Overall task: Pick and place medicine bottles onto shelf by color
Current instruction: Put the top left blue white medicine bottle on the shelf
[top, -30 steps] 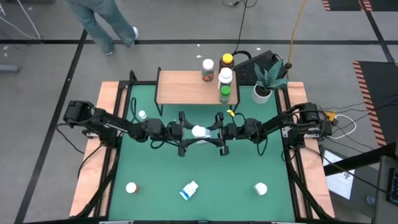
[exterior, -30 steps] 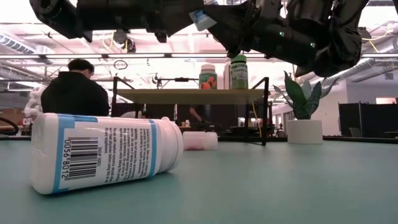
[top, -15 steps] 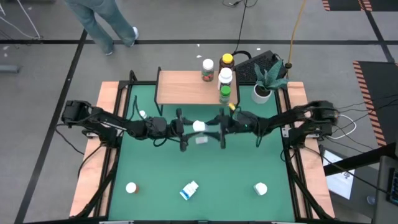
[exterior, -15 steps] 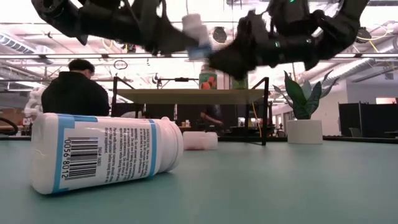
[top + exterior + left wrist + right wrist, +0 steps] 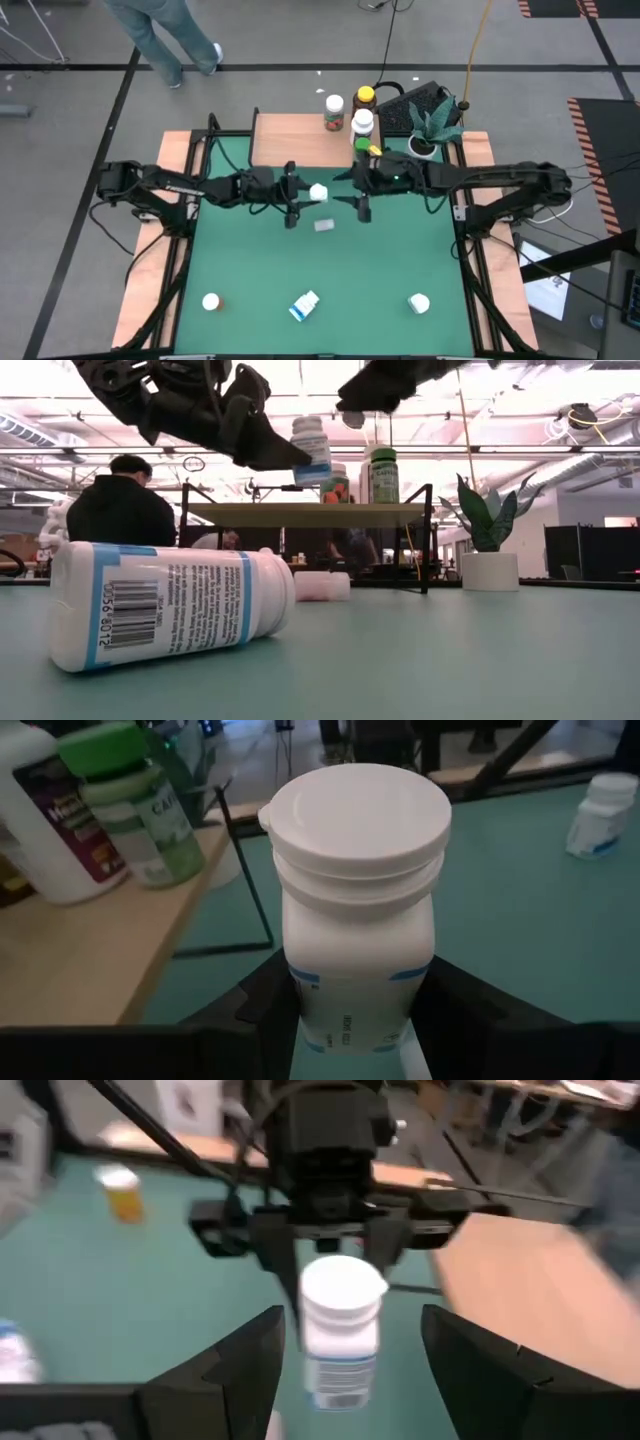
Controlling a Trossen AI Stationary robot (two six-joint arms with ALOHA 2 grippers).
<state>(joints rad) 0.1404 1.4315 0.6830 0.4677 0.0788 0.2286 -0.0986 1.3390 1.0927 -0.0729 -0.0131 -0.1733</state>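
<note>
high view: left gripper [image 5: 305, 192] pinches a white-capped, blue-labelled medicine bottle [image 5: 318, 191] above the green table [image 5: 250, 270], just in front of the shelf [image 5: 295, 140]. right gripper [image 5: 358, 192], fingers spread, holds nothing beside it.

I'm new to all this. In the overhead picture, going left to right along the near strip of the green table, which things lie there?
An orange bottle with a white cap → a white bottle with a blue label, lying on its side → a white bottle.
</note>
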